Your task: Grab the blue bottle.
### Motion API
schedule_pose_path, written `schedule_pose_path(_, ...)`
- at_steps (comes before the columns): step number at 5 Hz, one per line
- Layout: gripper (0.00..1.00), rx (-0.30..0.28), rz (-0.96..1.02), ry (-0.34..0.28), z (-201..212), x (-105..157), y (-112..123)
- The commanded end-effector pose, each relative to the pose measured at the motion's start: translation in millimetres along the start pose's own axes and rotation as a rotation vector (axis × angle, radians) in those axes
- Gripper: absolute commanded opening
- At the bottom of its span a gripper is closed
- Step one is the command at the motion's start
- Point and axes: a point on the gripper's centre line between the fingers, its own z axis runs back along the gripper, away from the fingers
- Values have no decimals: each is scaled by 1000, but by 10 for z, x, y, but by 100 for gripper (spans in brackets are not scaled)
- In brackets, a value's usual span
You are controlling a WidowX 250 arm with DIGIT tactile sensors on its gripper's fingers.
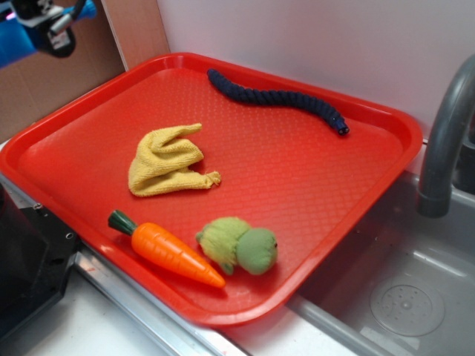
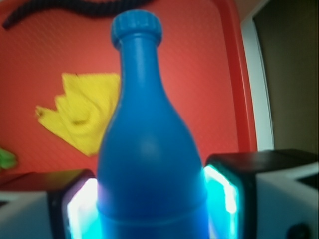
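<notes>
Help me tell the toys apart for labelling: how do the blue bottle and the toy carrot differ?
The blue bottle is plain blue and held between the gripper fingers above the red tray; the toy carrot is orange with a green top and lies on the tray. The bottle narrows to a ribbed cap, the carrot to a point. Both look like smooth plastic.

One blue bottle (image 2: 149, 149), one red tray (image 1: 312, 185), one yellow cloth (image 1: 167, 161), one navy rope (image 1: 278, 99), one toy carrot (image 1: 167, 251), one green plush toy (image 1: 241, 245), one grey faucet (image 1: 445, 141)
</notes>
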Motion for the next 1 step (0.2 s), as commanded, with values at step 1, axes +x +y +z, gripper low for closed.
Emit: schedule_pose_path(1, 0, 42, 95, 41, -224, 415, 146)
